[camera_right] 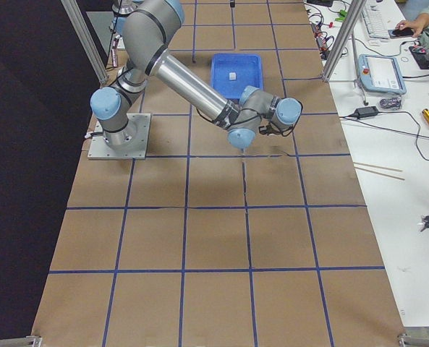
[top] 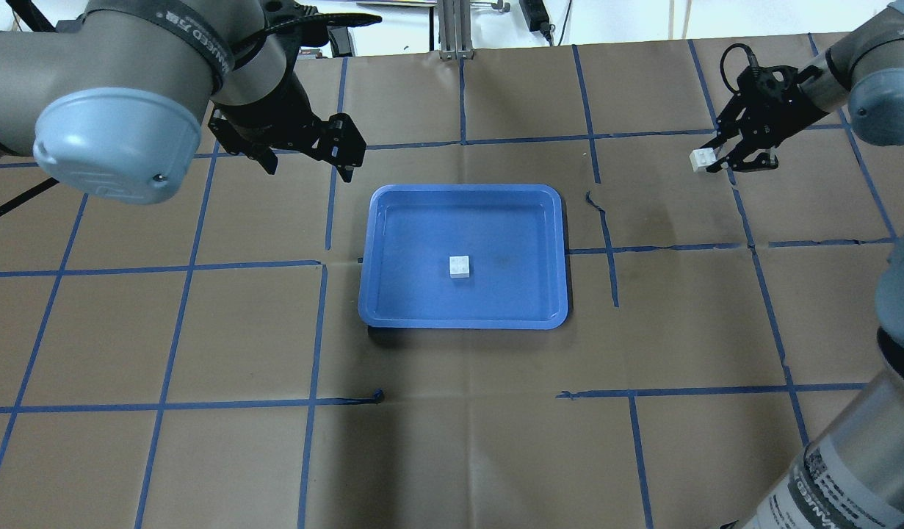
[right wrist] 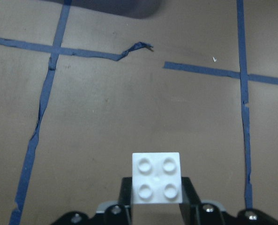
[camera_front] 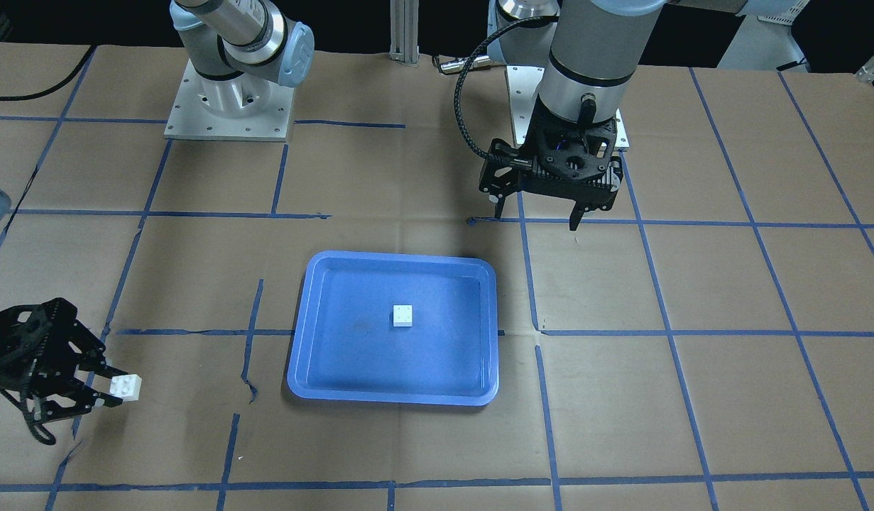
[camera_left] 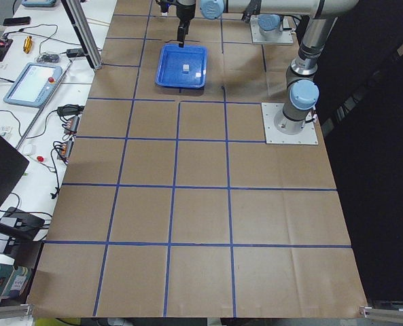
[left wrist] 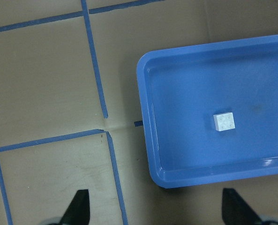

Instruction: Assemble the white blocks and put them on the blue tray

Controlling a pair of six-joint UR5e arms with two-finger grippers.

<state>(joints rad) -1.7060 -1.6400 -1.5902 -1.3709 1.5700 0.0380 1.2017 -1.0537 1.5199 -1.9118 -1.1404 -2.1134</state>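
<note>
One white block (top: 460, 267) lies studs up near the middle of the blue tray (top: 393, 294); it also shows in the front view (camera_front: 402, 316) and the left wrist view (left wrist: 224, 122). My right gripper (top: 710, 163) is shut on the second white block (top: 702, 159), held above the paper well to the right of the tray; the block shows in the right wrist view (right wrist: 157, 177) and in the front view (camera_front: 126, 387). My left gripper (top: 307, 170) is open and empty, hovering beyond the tray's far left corner.
Brown paper with a blue tape grid covers the table. Both arm bases (camera_front: 228, 106) stand at the robot's edge. A side bench with a tablet (camera_left: 32, 82) and cables runs along the operators' side. A loose tape curl (top: 597, 207) lies right of the tray.
</note>
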